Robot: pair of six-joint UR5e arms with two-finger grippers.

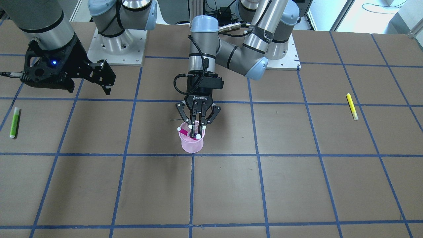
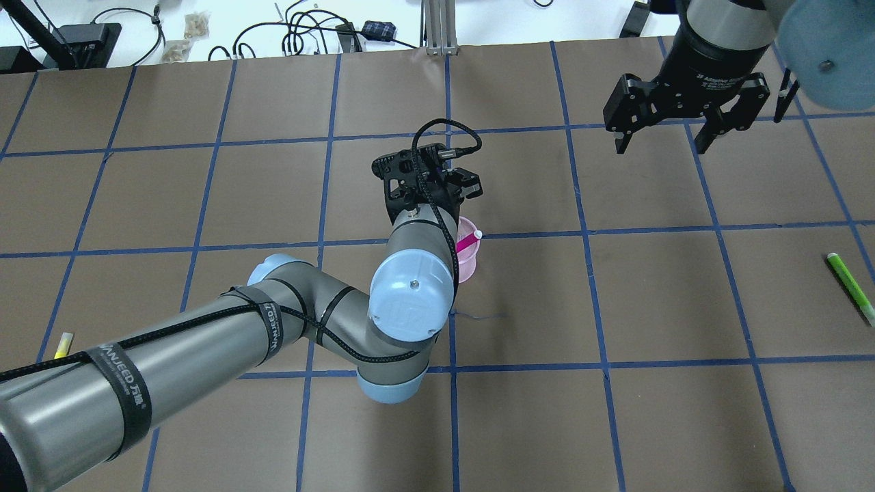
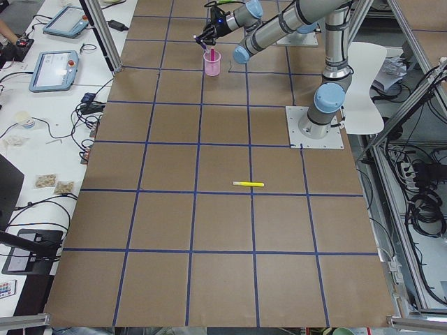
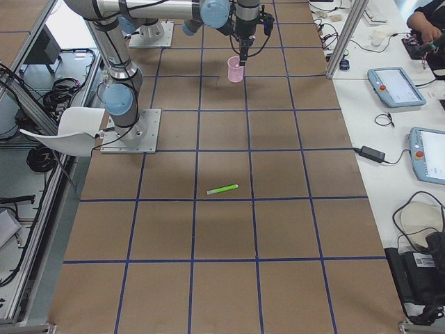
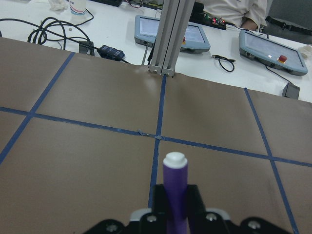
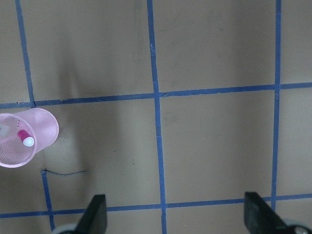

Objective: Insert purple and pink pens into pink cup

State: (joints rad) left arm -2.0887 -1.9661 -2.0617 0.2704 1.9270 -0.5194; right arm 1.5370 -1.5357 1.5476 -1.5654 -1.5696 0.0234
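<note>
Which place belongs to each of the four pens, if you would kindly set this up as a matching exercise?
1 purple pen
2 pink pen
3 green pen
4 yellow pen

A on the table, robot's left side
B inside the pink cup
C held in the left gripper
D on the table, robot's right side

Pairs: 1-C, 2-B, 3-D, 4-A
</note>
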